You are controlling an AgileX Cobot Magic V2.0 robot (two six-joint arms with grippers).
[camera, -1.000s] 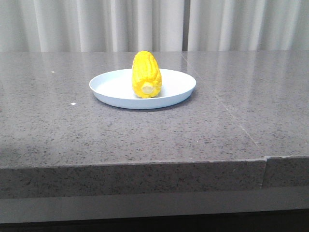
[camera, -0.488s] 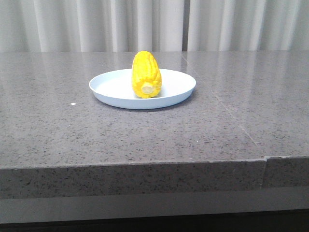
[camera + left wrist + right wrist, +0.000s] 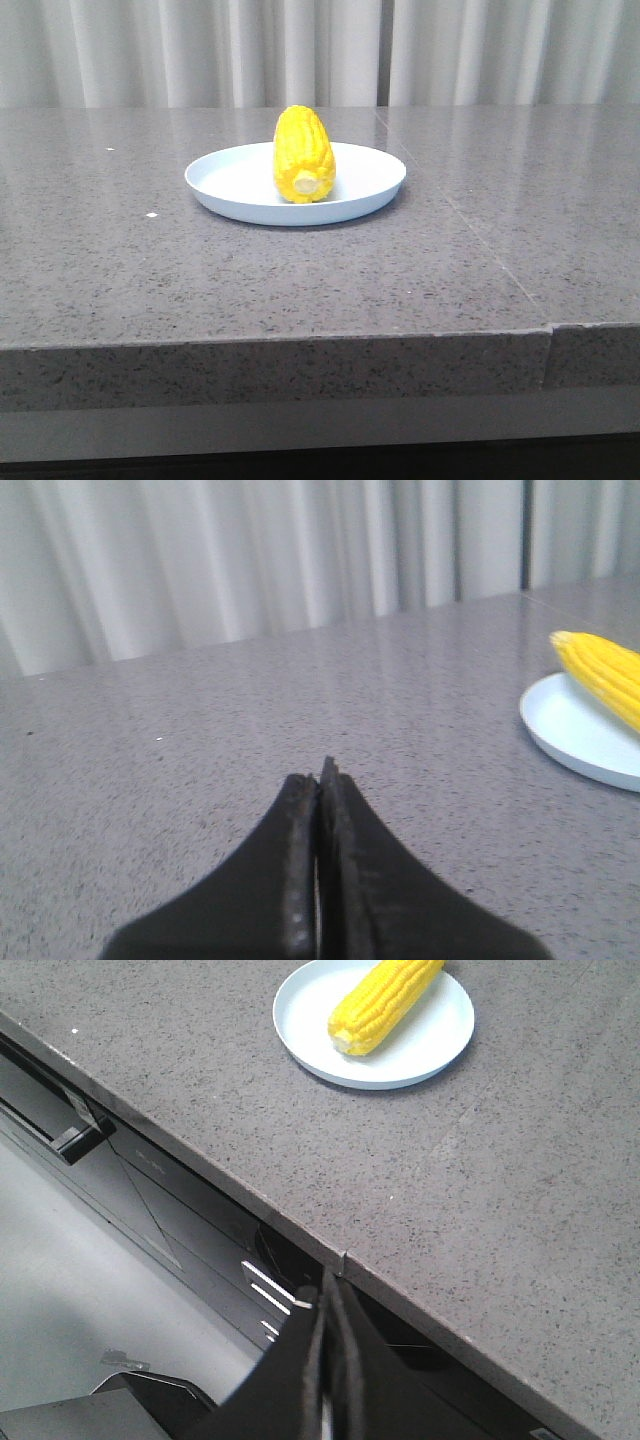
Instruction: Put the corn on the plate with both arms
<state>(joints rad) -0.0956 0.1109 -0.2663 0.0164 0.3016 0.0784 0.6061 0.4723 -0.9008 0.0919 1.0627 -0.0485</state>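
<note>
Comparing earlier front views: nothing shifts. Left gripper (image 3: 318,780) pressed closed, empty, well away from pale blue-white round plate (image 3: 240,185); glossy yellow plastic corn cob (image 3: 303,155) lies on it; right gripper (image 3: 329,1295) closed, empty, off the grey stone bench (image 3: 300,280). Task looks complete.

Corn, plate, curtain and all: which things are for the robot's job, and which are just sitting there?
For the job:
corn, lying on the plate
plate
left end effector, shut
right end effector, shut

Just there:
grey table
white curtain
</note>
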